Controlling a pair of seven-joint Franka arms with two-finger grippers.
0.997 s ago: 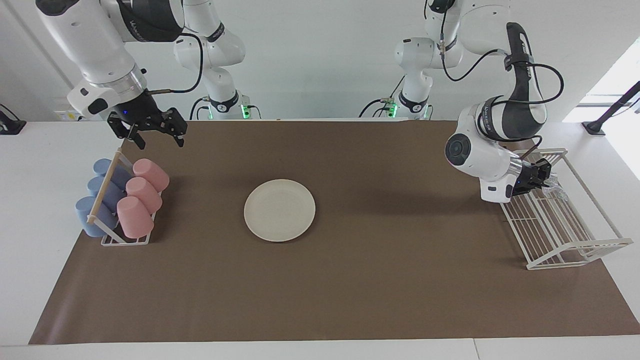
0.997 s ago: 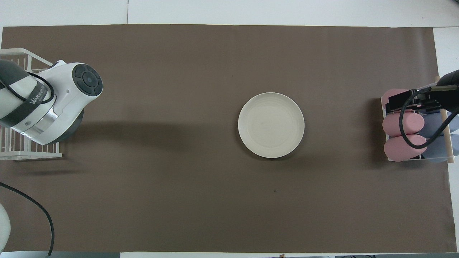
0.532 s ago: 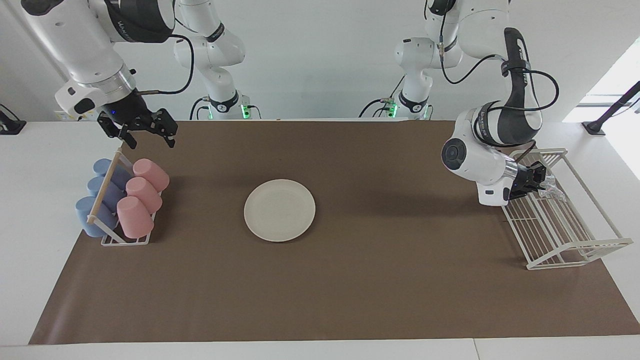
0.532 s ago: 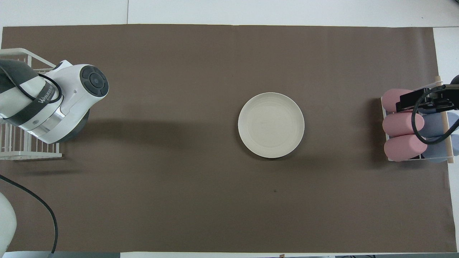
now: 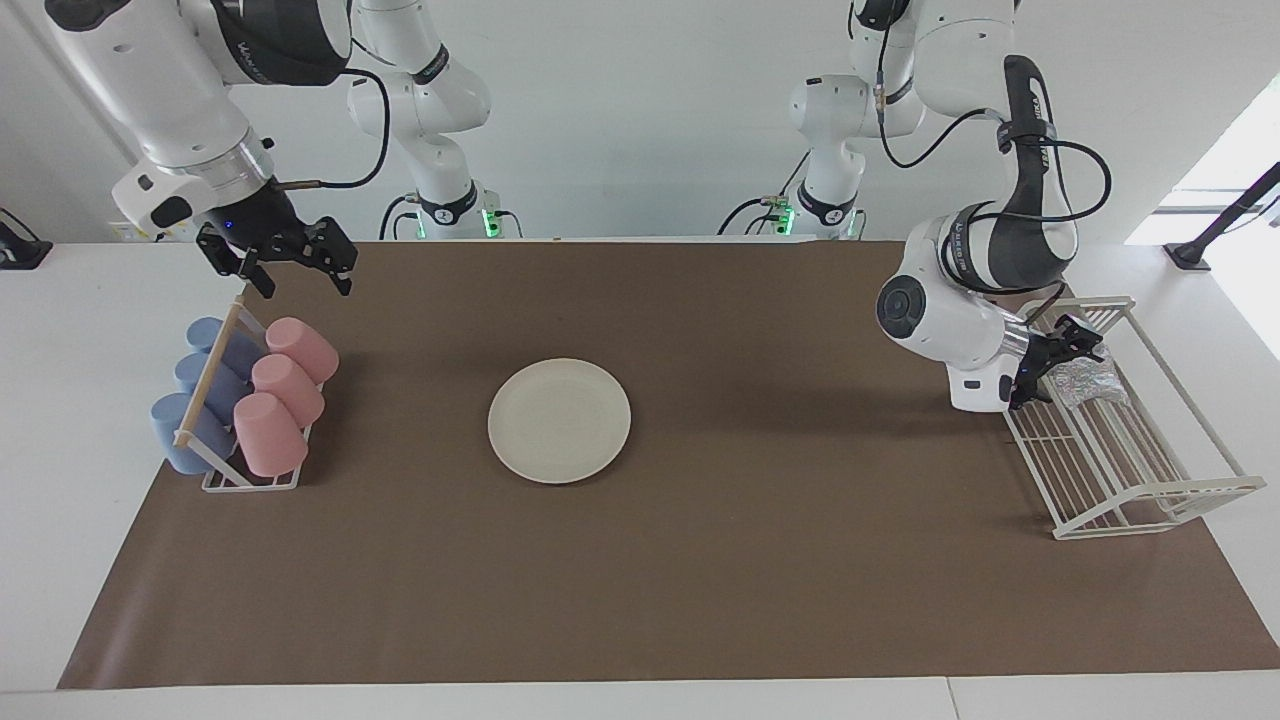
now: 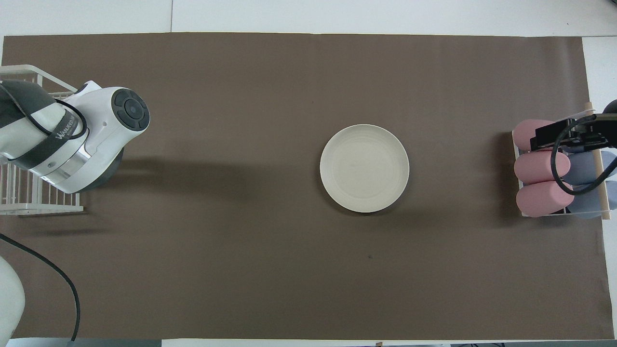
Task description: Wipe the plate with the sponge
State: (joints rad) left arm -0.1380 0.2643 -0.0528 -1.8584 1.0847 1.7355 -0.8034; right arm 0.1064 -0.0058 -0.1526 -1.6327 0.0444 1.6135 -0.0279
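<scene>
Left gripper (image 5: 1062,352): at silvery glittery sponge (image 5: 1088,375), over white wire rack (image 5: 1140,470).
Right gripper (image 5: 295,265): fingers apart, waiting.
Round cream-white plate (image 5: 559,421): well apart from rack.

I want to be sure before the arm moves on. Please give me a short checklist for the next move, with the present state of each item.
1. Sponge located in white wire rack: ok.
2. Left gripper at sponge: ok.
3. Firm hold on sponge: cannot tell.
4. Plate bare, mid-mat, ready for wiping: ok.
5. Right gripper, fingers open, waits over mat's edge by cup rack, off the path: ok.
</scene>
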